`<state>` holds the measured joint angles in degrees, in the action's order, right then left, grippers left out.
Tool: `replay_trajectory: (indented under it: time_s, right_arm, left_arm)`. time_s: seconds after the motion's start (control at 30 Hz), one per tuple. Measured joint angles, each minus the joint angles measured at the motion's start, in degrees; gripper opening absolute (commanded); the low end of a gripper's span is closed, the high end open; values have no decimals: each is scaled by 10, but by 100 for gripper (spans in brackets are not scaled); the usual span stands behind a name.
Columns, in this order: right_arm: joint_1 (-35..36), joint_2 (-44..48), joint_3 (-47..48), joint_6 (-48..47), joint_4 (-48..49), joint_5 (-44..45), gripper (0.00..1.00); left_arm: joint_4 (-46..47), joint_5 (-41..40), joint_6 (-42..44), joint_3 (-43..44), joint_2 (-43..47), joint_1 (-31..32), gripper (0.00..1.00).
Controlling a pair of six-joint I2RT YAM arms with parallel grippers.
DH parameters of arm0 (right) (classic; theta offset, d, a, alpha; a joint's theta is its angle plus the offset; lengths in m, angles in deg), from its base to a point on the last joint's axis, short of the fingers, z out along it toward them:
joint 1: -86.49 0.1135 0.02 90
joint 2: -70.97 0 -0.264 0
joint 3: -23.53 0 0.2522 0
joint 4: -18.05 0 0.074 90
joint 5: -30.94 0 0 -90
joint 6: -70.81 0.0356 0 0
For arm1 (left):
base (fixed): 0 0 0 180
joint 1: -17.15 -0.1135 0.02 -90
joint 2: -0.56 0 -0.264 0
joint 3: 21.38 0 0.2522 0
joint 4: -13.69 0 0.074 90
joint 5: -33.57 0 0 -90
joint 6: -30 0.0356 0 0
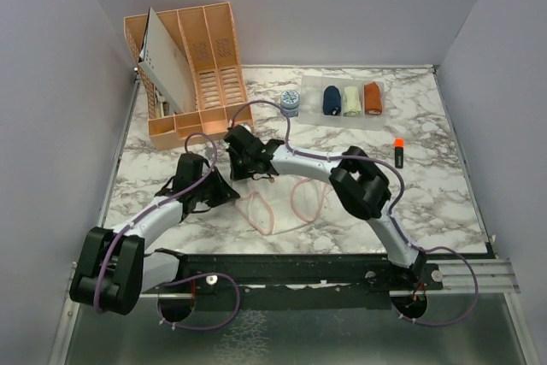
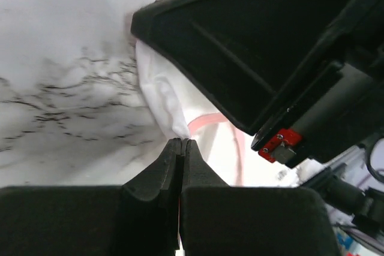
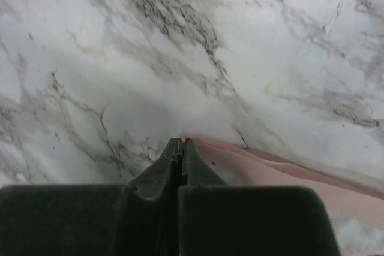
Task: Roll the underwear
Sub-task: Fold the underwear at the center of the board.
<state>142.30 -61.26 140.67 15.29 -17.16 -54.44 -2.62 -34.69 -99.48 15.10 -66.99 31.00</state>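
Observation:
The whitish-pink underwear (image 1: 278,204) lies flat on the marble table (image 1: 427,194), its pink edging outlining the leg openings. My left gripper (image 1: 231,195) is at its left edge, and in the left wrist view the jaws (image 2: 181,141) are shut on a fold of the white cloth (image 2: 163,97). My right gripper (image 1: 255,174) is at the cloth's far left corner. In the right wrist view it (image 3: 183,141) is shut on the pink edging (image 3: 282,175). The navy underwear (image 1: 332,100) sits rolled at the back.
A cream bundle (image 1: 351,101) and a rust-orange bundle (image 1: 373,97) stand beside the navy roll on a clear sheet. A peach slotted rack (image 1: 209,49) holds a white panel at the back left. A small blue-white jar (image 1: 291,103) and an orange-capped marker (image 1: 398,152) also stand on the table.

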Motion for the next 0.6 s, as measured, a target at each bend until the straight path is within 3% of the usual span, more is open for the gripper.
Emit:
replay_trajectory:
  time_s: [0.27,0.5,0.6]
  right_arm:
    - [-54,105,-148,18,118,-151,1]
    - [-97,173,-213,22,168,-198,0]
    - [-115,207,-249,25,185,-210,0]
  left_arm:
    - [-33,43,-9,40,69,0,0]
    - [-53,51,-16,88,74,17,0]
    - [-62,45,-23,101,56,61,0]
